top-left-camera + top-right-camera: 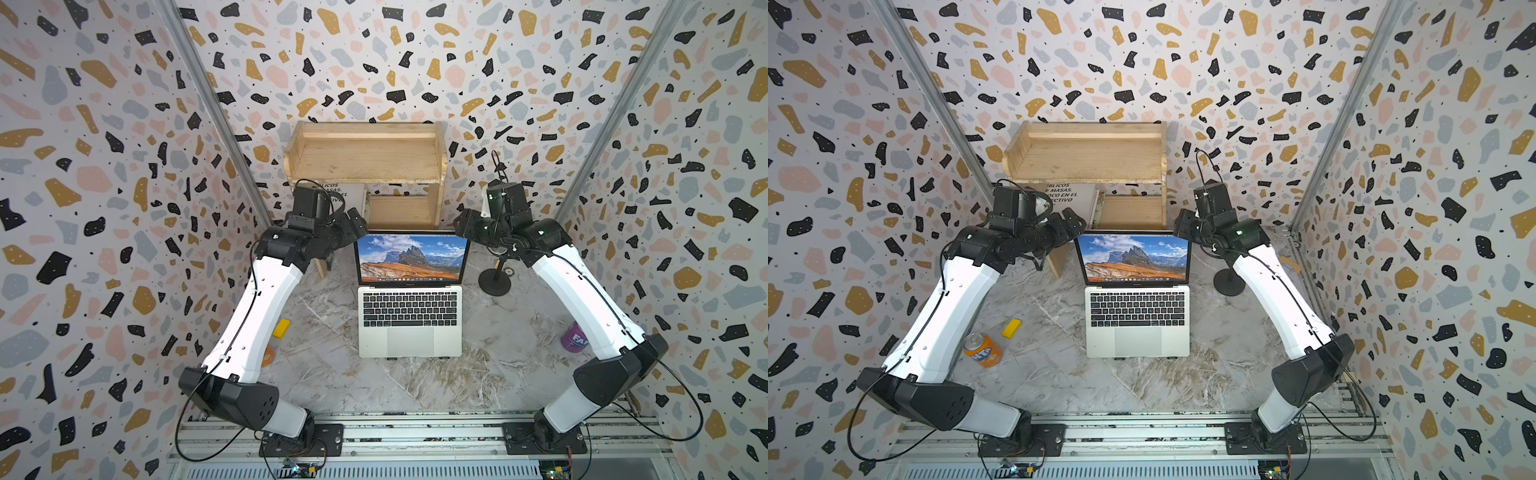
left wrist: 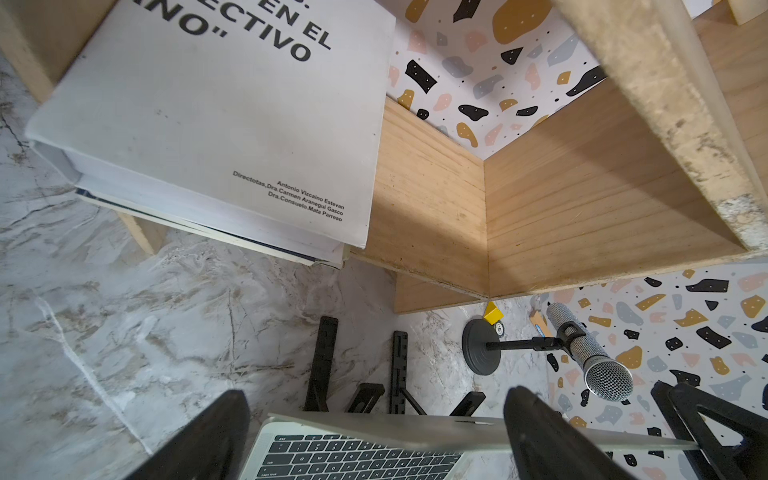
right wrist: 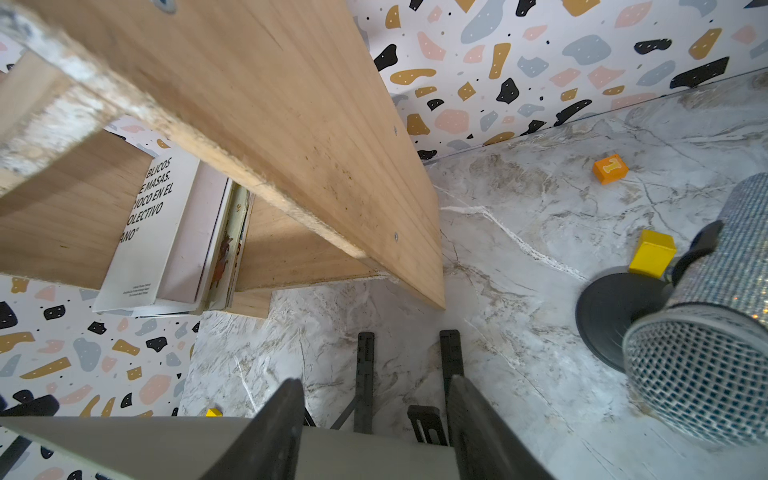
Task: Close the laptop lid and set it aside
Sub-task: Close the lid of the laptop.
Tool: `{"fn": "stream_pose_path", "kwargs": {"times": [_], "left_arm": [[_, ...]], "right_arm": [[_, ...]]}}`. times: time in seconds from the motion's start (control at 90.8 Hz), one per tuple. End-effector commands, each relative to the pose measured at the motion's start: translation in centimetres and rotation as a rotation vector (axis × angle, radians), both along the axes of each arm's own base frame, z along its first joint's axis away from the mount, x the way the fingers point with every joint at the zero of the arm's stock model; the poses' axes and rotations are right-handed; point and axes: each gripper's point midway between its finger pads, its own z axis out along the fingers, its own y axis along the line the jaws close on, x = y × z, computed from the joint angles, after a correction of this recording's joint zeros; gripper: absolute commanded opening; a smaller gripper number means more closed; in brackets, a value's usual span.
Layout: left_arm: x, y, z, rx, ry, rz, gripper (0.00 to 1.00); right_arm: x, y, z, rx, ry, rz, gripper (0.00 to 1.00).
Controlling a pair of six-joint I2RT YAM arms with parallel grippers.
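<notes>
The laptop (image 1: 409,332) sits open at the centre of the marble table (image 1: 324,382), trackpad toward 6 o'clock and hinge toward 12. It is propped on a black folding stand (image 2: 320,365). The laptop lid (image 1: 411,257) stands raised and leans slightly back, its mountain picture lit.

The left claw (image 2: 374,395) hangs at the lid's 10 o'clock corner with its fingers spread wide, grasping nothing. In its wrist view the lid's top edge and the keyboard lie between the two fingers, but I cannot tell whether either finger touches the metal. The right claw (image 3: 376,380) hangs at the 2 o'clock corner. Its fingers are parted less widely and hold nothing, and the lid's silver back shows between and below them.

The laptop looks like a stiff, thin metal slab, moderately heavy for these arms, with smooth faces that probably give the pads little bite. The screen is likely the fragile part, so any push should go on the lid's top edge or back near the corners, not on the glass. The hinge probably resists evenly, so pressing both corners together would avoid twisting the panel. Once the lid is shut, the side edges at 3 and 9 o'clock look like the best hold, though the stand could let the base slide or tip.

A microphone (image 2: 606,374) on its stand is near the laptop at 3 o'clock, and a wooden shelf (image 1: 365,158) holding a white book (image 2: 208,124) stands at 12.
</notes>
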Motion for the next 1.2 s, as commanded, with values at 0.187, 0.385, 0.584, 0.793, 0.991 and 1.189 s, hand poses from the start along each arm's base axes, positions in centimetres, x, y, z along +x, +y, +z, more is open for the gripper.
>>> {"fn": "stream_pose_path", "kwargs": {"times": [0.187, 0.385, 0.584, 0.793, 0.991, 1.189], "left_arm": [[0.2, -0.2, -1.2, 0.014, 0.009, -0.027, 0.95], [-0.2, -0.5, -2.4, 0.011, 0.03, -0.045, 0.93], [-1.4, -0.7, -3.2, -0.001, 0.035, -0.063, 0.89], [-2.7, -1.1, -3.7, -0.023, 0.035, -0.081, 0.88], [-4.0, -1.5, -4.1, -0.038, 0.038, -0.099, 0.87], [-5.2, -1.3, -4.2, -0.045, 0.031, -0.104, 0.87]], "right_arm": [[-2.4, -0.1, -2.1, -0.06, 0.089, 0.04, 0.6], [-2.7, -0.2, -2.2, -0.059, 0.088, 0.039, 0.6], [-3.0, -0.3, -2.4, -0.056, 0.092, 0.04, 0.6], [-3.6, -0.3, -2.4, -0.048, 0.088, 0.042, 0.6], [-4.3, -0.3, -2.6, -0.038, 0.088, 0.046, 0.6], [-5.2, -0.2, -2.7, -0.039, 0.083, 0.049, 0.6]]}}
